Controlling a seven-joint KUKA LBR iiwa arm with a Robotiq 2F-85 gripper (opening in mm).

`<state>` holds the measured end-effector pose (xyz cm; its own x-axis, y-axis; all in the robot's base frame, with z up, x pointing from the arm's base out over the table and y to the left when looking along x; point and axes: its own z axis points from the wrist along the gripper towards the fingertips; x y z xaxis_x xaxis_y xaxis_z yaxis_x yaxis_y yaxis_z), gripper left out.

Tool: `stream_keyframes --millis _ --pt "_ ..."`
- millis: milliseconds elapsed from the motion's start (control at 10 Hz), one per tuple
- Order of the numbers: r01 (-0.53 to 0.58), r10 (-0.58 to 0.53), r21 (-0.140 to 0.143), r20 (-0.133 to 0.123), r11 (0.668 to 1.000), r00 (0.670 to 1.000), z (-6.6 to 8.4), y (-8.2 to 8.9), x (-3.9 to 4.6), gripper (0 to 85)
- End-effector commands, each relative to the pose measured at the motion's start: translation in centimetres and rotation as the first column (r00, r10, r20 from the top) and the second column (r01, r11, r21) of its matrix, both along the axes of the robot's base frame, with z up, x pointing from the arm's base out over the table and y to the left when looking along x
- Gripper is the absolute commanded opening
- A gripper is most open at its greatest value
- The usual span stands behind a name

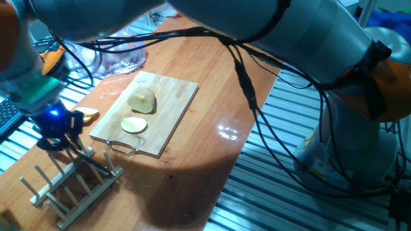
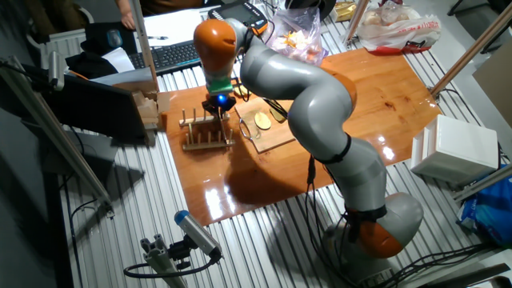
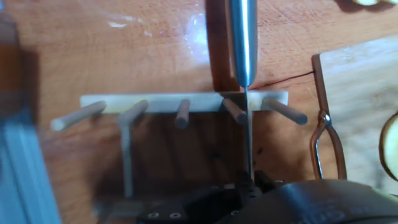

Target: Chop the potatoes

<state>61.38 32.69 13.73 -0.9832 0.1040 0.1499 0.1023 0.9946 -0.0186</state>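
Note:
A pale yellow potato chunk [image 1: 142, 101] and a round slice [image 1: 133, 124] lie on the wooden cutting board [image 1: 170, 106]. The slice also shows in the other fixed view [image 2: 262, 121] and at the right edge of the hand view [image 3: 390, 146]. Another pale piece [image 1: 88, 115] lies on the table left of the board. My gripper [image 1: 61, 138] hangs over the wooden peg rack [image 1: 77, 183], left of the board. In the hand view the gripper [image 3: 249, 185] is shut on a knife [image 3: 244, 43], seen edge-on, with its steel handle pointing away over the rack [image 3: 180, 102].
The board's wire handle [image 3: 326, 143] lies close to the rack's right end. A crumpled plastic bag [image 1: 122, 61] lies behind the board. A keyboard [image 2: 172, 54] and filled bags [image 2: 396, 28] sit at the far side. The table's front edge [image 1: 221, 186] drops to ribbed metal.

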Motion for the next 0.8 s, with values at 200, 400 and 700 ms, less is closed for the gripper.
stream_keyframes --millis 200,400,700 --pt "-0.077 0.078 0.064 -0.008 0.995 0.997 5.4 -0.6 -0.04 0.0" --pt "-0.132 0.131 0.077 0.021 0.988 0.991 6.7 -2.0 -0.35 0.0" --pt "-0.168 0.165 0.033 0.074 0.985 0.984 7.8 -3.2 -1.83 0.0"
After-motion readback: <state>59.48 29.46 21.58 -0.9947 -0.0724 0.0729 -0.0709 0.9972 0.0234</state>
